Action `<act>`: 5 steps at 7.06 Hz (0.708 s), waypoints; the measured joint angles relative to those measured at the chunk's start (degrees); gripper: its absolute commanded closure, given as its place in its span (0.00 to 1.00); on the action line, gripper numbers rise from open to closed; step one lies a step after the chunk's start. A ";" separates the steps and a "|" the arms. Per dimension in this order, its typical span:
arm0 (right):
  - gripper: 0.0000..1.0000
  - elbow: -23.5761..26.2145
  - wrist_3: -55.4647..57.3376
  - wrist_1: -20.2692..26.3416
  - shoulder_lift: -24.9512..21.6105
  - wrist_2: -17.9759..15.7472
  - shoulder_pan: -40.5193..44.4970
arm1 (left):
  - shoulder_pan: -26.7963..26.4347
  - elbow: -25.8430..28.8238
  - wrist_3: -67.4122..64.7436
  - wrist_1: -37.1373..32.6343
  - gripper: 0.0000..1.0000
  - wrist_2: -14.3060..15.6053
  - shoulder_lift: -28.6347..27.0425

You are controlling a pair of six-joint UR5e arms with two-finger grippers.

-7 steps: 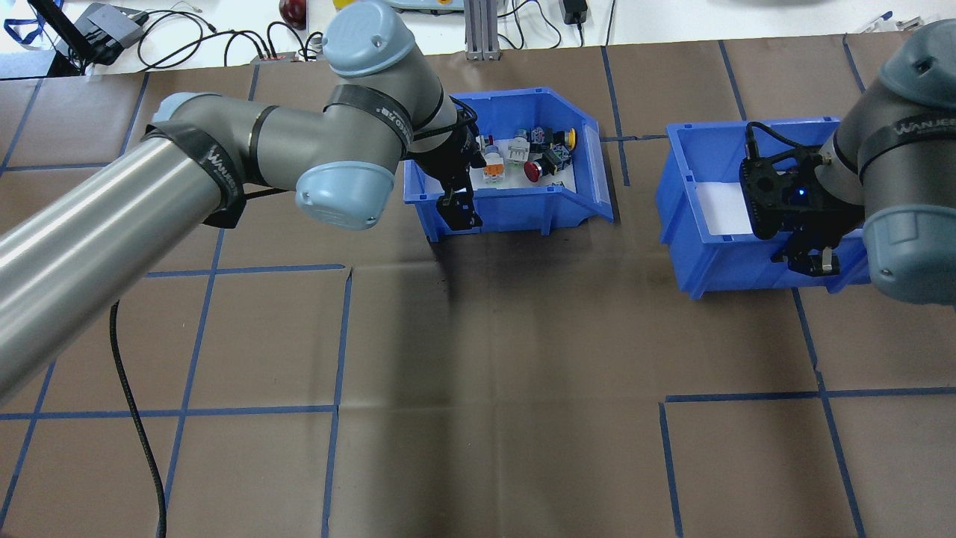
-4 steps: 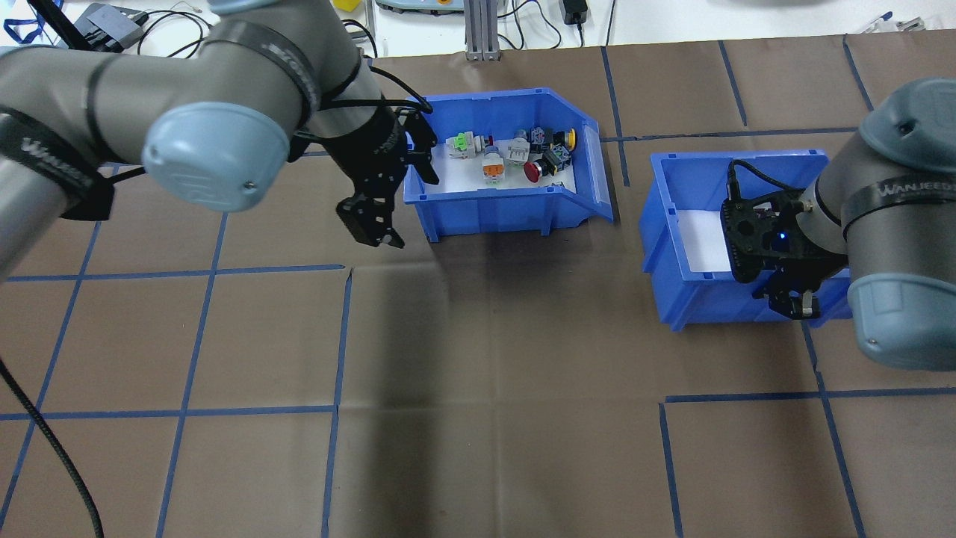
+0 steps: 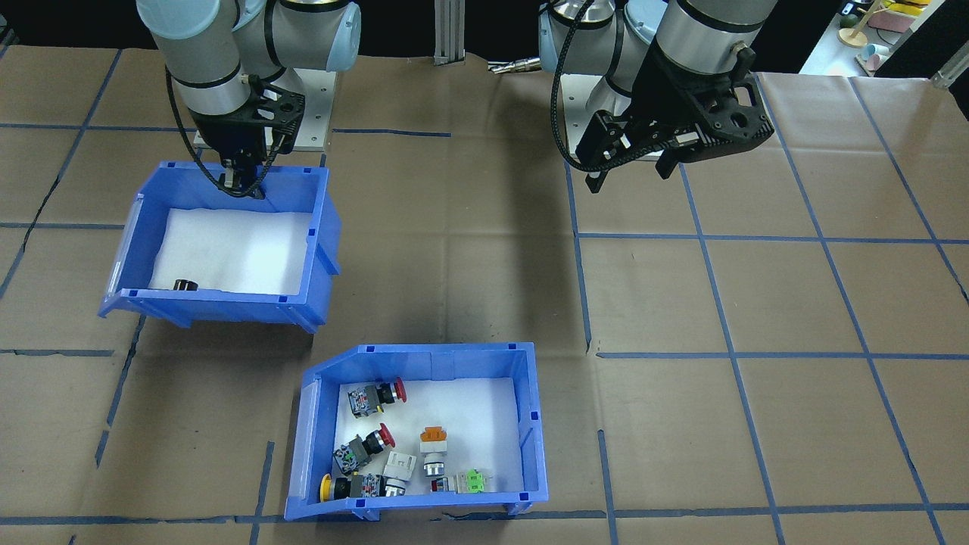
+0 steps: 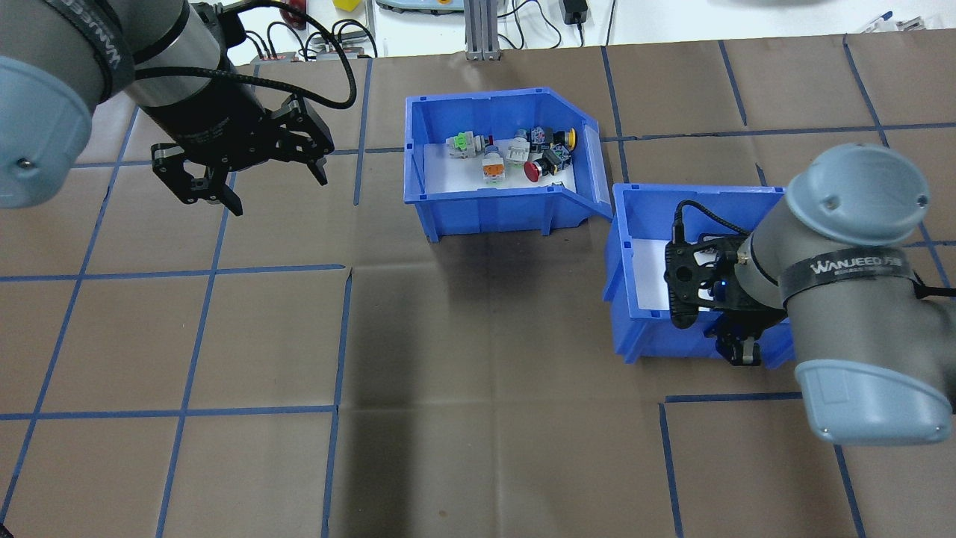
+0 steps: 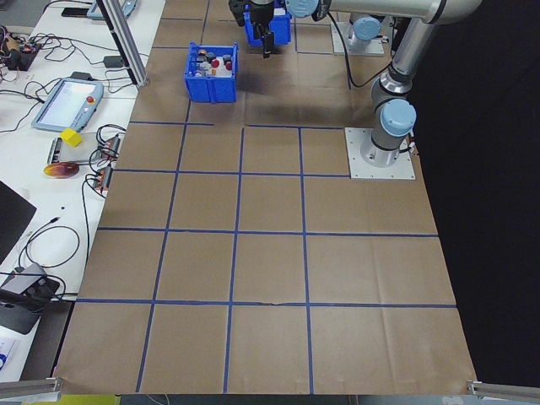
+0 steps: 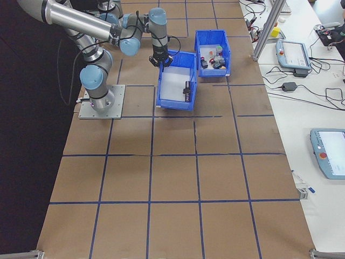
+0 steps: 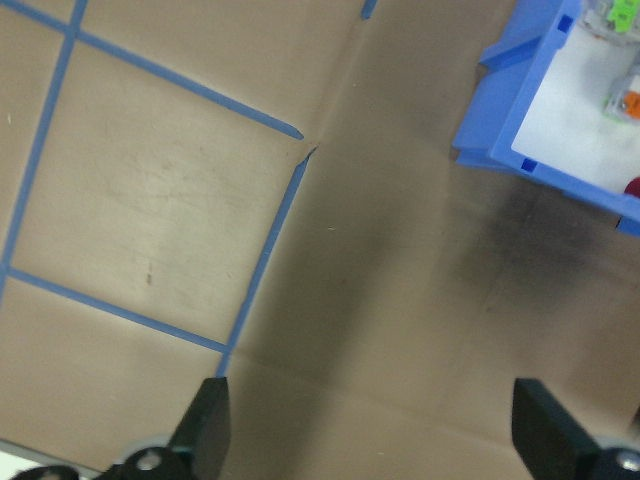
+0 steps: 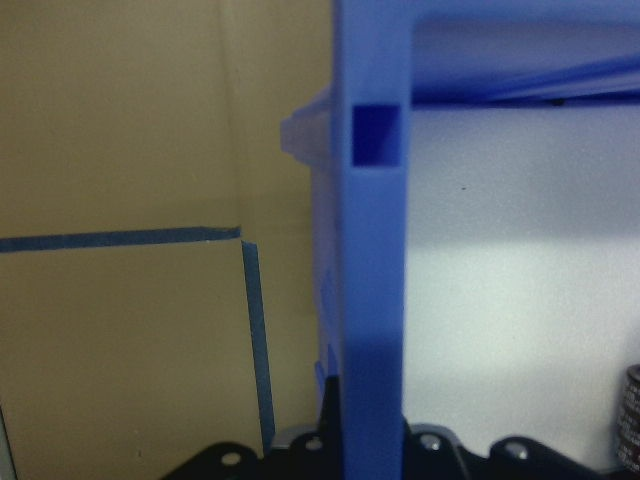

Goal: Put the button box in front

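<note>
The button box (image 4: 485, 205) is a blue bin with a white foam floor and several red, yellow, orange and green push-buttons. It stands at the far middle of the table, also seen as the near bin (image 3: 534, 431) in the front view. My left gripper (image 4: 272, 190) hangs open and empty well to its left, above bare paper; its fingers (image 7: 210, 430) are spread wide in the left wrist view. My right gripper (image 4: 739, 351) is shut on the near wall of a second blue bin (image 4: 624, 299), and that wall (image 8: 370, 300) fills the gap between its fingers.
The second bin (image 3: 322, 250) holds a black cylinder (image 3: 184, 285) on white foam, and its far left corner sits close to the button box's sloped end. Cables and teach pendants (image 6: 294, 54) lie beyond the table's far edge. Blue tape lines grid the brown paper.
My left gripper has left the button box's near left wall and swung away to the left, open. The right arm has dragged the second bin nearer and leftwards. The button box stayed put.
</note>
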 measured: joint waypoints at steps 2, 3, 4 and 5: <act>0.92 0.12 9.48 -0.26 0.14 -0.15 8.31 | 0.35 -0.36 14.24 -0.18 0.01 0.87 1.36; 0.92 0.12 13.44 -0.89 0.47 -0.30 12.75 | 0.36 -0.40 19.97 -0.05 0.01 0.86 1.57; 0.92 0.06 17.60 -2.48 1.33 -0.66 18.16 | 0.39 -0.40 25.23 0.08 0.01 0.91 1.73; 0.92 -0.02 22.03 -4.88 3.13 -1.77 24.19 | 0.52 -0.54 27.53 0.05 0.01 0.94 1.77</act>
